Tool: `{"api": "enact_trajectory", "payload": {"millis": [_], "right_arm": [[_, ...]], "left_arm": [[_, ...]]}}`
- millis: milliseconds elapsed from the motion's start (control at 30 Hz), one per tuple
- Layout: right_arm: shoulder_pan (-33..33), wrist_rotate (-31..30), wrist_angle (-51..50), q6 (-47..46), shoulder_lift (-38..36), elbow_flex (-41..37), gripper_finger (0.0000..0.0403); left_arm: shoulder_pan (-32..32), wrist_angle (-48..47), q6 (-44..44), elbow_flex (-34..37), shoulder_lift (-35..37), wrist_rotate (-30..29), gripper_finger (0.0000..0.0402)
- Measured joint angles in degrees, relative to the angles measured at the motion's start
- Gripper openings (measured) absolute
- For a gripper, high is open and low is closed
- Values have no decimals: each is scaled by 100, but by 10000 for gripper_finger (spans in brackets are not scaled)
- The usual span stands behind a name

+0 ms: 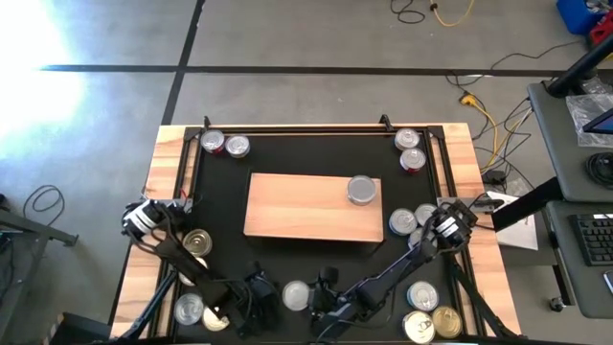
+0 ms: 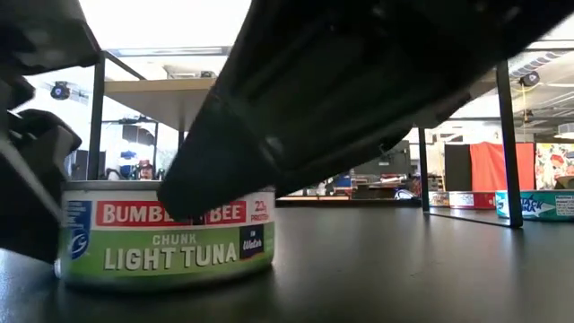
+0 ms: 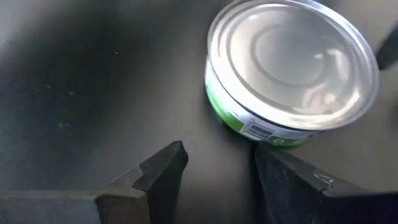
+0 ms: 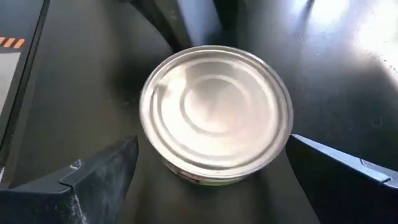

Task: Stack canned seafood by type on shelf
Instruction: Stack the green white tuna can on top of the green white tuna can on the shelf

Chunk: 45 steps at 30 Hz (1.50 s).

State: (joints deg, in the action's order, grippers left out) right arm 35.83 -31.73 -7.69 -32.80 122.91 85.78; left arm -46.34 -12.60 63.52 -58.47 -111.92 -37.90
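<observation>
Right gripper [image 4: 211, 180], jaws wide and empty, straddles the green-labelled tuna tin [image 4: 216, 112] near the desk's front edge, probably lining up a pick for the shelf [image 1: 297, 206] mid-desk; left gripper [image 3: 217, 180], half-open and empty, waits just beside.

A black mat [image 1: 316, 268] carries the light-wood shelf [image 1: 297, 206], bearing one tin [image 1: 362, 190], amid perhaps fourteen scattered tins.

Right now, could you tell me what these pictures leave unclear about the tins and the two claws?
- High view: tin labels too small to read; the tin between the arms shows only its lid.
- Low view: a dark arm blocks part of the tuna label.
- Left wrist view: left claw open, its fingers cut off by the edge.
</observation>
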Motion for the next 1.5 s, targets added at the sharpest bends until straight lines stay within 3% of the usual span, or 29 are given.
{"api": "enact_trajectory", "payload": {"millis": [467,900,1500], "right_arm": [[103,-708,778,195,466,-94,400],[103,-1553,2635,769,1027,-214,400],[-78,-1598,3078,763,1152,-214,400]], "left_arm": [[113,-95,-415,5,0,6,192],[183,-119,-456,19,9,145,192],[303,13,-742,30,9,378,192]]}}
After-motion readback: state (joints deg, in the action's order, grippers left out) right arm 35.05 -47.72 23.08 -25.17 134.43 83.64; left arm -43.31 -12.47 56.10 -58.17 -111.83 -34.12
